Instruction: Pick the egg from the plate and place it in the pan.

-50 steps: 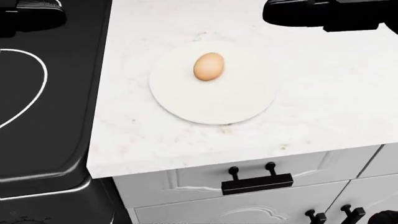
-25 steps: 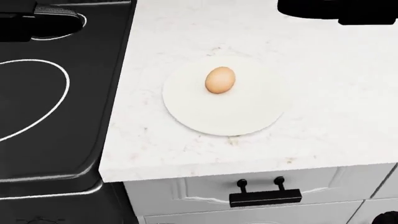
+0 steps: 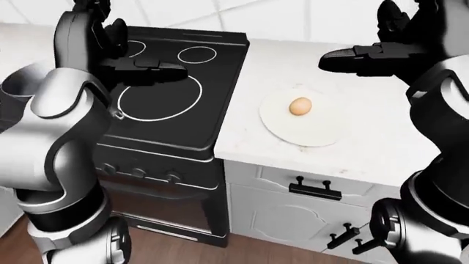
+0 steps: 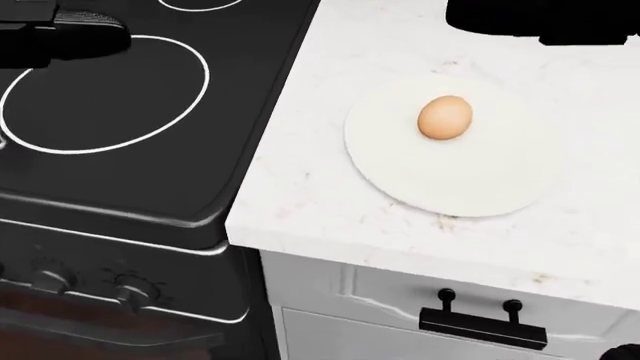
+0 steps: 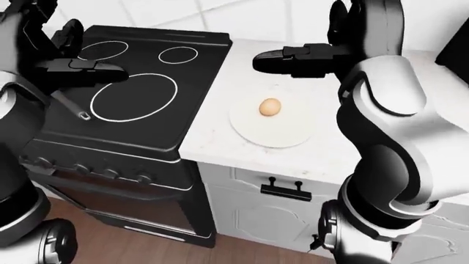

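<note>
A brown egg [image 4: 444, 118] lies on a round white plate [image 4: 450, 176] on the white counter, just right of the black stove. My right hand [image 3: 345, 55] is open, hovering above and beyond the plate with fingers stretched left; it shows as a black shape at the head view's top right. My left hand [image 3: 158, 71] is open above the stove's big burner ring [image 4: 105, 94]. A thin grey handle [image 5: 72, 105] shows under my left arm in the right-eye view; the pan's body is hidden.
The black stove [image 4: 150, 172] fills the left, with knobs [image 4: 50, 281] on its face. The white counter [image 4: 330, 202] ends at a near edge above white drawers with black handles [image 4: 482, 319]. A wood floor lies below.
The whole picture has shifted: the camera moved left, so plate and egg now sit further right and more stove shows. The egg has not moved on the plate. Both hands stay high.
</note>
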Motion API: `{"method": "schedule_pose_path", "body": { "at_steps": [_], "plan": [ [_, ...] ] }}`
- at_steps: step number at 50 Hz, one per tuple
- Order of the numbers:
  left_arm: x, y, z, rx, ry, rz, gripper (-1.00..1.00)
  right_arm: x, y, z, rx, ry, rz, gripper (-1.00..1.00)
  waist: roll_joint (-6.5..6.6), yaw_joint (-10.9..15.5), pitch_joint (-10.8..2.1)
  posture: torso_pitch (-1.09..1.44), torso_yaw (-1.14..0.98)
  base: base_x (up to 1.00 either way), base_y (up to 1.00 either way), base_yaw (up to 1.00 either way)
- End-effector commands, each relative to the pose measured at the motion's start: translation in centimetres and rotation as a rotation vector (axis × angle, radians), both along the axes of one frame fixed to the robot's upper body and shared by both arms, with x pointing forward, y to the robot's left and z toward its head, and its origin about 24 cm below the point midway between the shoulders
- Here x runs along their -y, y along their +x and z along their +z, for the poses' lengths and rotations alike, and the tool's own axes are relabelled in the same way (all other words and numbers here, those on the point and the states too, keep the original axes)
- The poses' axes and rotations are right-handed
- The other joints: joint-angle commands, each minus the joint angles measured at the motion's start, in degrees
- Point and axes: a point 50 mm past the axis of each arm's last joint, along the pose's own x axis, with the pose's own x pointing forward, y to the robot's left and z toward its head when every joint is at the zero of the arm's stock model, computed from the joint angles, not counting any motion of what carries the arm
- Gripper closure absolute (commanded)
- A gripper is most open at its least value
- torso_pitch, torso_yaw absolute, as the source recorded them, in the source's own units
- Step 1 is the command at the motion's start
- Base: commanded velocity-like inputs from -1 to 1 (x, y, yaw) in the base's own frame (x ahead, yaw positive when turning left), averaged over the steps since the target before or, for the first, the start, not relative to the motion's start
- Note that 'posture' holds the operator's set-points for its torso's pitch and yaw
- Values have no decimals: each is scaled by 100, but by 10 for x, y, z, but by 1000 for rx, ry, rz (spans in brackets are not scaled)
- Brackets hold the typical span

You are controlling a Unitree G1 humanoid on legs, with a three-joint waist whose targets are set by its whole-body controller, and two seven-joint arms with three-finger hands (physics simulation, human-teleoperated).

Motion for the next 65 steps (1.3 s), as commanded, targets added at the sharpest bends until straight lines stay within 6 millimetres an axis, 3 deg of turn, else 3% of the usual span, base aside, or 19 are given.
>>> {"method": "schedule_pose_path", "body": {
  "at_steps": [1, 3, 5, 20, 45, 47, 49, 65],
  "plan": [
    [-4, -10, 21, 113, -2, 27, -100, -4, -8, 15, 94, -19, 16, -100, -12, 32, -234, 0, 0, 0, 0, 0],
    [-5, -9, 19, 112, -3, 28, -100, -5, -7, 13, 93, -34, 13, -100, 167, -19, -301, 0, 0, 0, 0, 0],
    [-5, -9, 19, 111, -2, 27, -100, -6, -6, 13, 92, -40, 11, -100, 130, -12, -251, 0, 0, 0, 0, 0],
    [-5, -10, 20, 113, -2, 24, -100, -11, 5, -1, 42, -183, 23, -100, 75, 0, -300, 0, 0, 0, 0, 0],
    [-7, -11, 22, 121, -14, 22, -100, -14, 6, 34, -34, -496, 87, -100, 174, -35, -272, 0, 0, 0, 0, 0],
    [-8, -13, 24, 124, -16, 23, -100, -12, 6, 29, -43, -502, 85, -33, 183, -38, -267, 0, 0, 0, 0, 0],
    [-9, -12, 23, 124, -18, 25, -100, -11, 5, 28, -52, -509, 79, -29, 183, -39, -267, 0, 0, 0, 0, 0],
    [-9, -12, 21, 120, -18, 28, -100, -5, -1, 6, -97, -521, 78, -51, 204, -54, -285, 0, 0, 0, 0, 0]
  ]
}}
